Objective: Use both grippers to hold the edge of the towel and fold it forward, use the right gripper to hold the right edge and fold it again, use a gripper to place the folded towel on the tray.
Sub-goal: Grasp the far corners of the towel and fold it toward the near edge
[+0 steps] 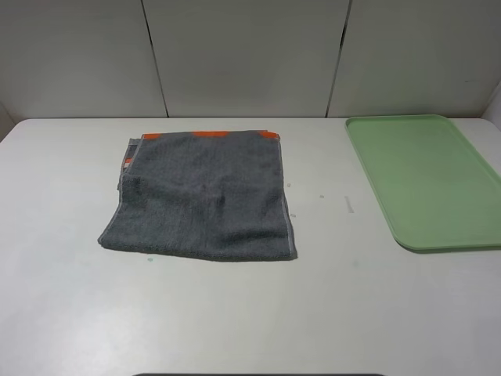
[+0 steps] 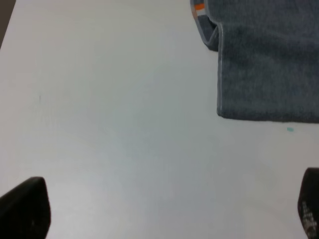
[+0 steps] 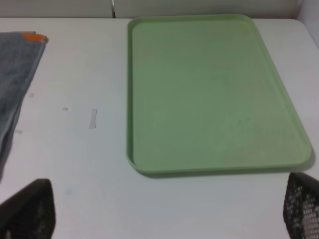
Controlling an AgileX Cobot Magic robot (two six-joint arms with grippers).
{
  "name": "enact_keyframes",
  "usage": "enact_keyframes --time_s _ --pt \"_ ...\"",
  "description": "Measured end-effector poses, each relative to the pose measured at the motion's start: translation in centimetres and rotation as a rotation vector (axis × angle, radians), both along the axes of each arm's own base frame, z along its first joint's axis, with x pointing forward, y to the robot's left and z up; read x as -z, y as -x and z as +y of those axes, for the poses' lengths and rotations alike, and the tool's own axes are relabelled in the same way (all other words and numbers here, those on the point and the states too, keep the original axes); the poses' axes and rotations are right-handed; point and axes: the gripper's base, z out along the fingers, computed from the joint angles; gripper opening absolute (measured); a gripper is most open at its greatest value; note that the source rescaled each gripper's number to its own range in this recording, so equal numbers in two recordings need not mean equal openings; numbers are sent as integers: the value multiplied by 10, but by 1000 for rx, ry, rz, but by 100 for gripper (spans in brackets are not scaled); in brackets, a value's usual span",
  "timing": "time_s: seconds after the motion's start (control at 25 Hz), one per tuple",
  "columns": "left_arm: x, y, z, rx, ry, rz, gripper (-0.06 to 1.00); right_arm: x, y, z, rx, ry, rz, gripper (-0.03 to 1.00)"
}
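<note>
Left gripper and right gripper both agape and empty, towel well apart from each.

Nothing written can be read in any of the three views: no text, label, brand, number or sign. The one possible candidate is a small pale strip lying on the worktop between the towel and the tray, nearer the right edge. It is too small and blurred to tell whether anything is printed on it.
</note>
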Motion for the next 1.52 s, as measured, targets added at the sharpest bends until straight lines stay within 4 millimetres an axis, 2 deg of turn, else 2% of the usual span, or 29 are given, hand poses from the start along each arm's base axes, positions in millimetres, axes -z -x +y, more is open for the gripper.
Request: enact_keyframes --time_s 0.36,0.76,0.92,1.08,1.32,1.52 --pt "-9 4 0 6 -11 -34 99 -3 -5 1 -7 -15 27 100" --pt "-10 -1 0 6 -11 -2 98 -54 -54 0 -18 5 91 100" --pt "-9 -20 0 39 -66 111 97 -66 -78 0 -52 62 142 100" --pt "-8 -45 -1 105 -155 230 97 -70 -104 1 -104 98 213 100" --pt "1 -85 -4 223 -252 373 97 -58 -146 8 -237 134 294 100" --pt "7 -107 -17 408 -345 398 97 -44 -177 22 -384 121 320 100"
